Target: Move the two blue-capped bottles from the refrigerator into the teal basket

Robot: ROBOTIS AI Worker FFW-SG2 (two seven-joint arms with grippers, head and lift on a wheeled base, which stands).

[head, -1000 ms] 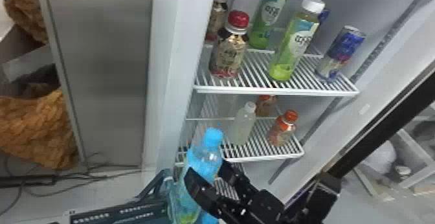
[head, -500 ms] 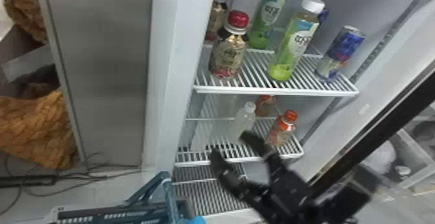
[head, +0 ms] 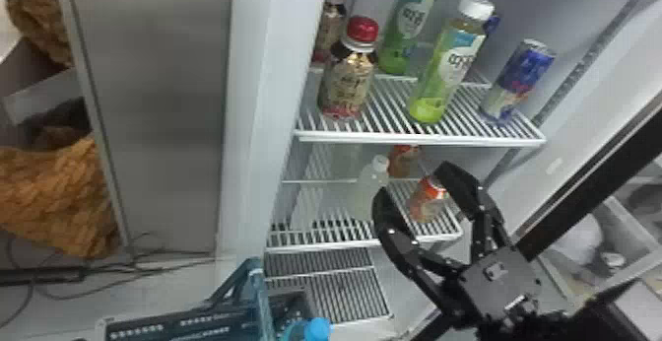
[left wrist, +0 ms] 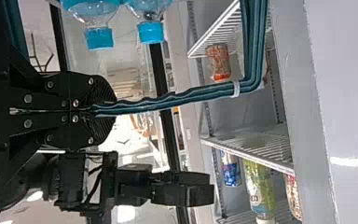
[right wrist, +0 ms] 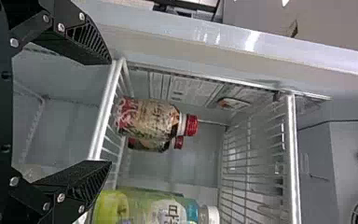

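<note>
"What's just changed?"

"The right gripper (head: 413, 181) no longer has a blue-capped bottle (head: 317, 330) between its fingers. It's now farther right, before the lower shelf (head: 320, 247), spread wide and empty."

"And both bottles?"

"Two blue caps (left wrist: 125, 35) show side by side in the left wrist view. I judge both bottles are in the teal basket (head: 170, 324), near and left, so the moving looks done."

"The left gripper (left wrist: 113, 112)?"

"Clamped on the basket's edge, probably steadying it. The right arm likely just needs to back out without knocking the shelves."

"Any labels?"

"Dark lettering on a pale patch of the white-capped green bottle (head: 446, 69); a busy gold label on the red-capped bottle (head: 347, 81). I'll name no brands."
</note>
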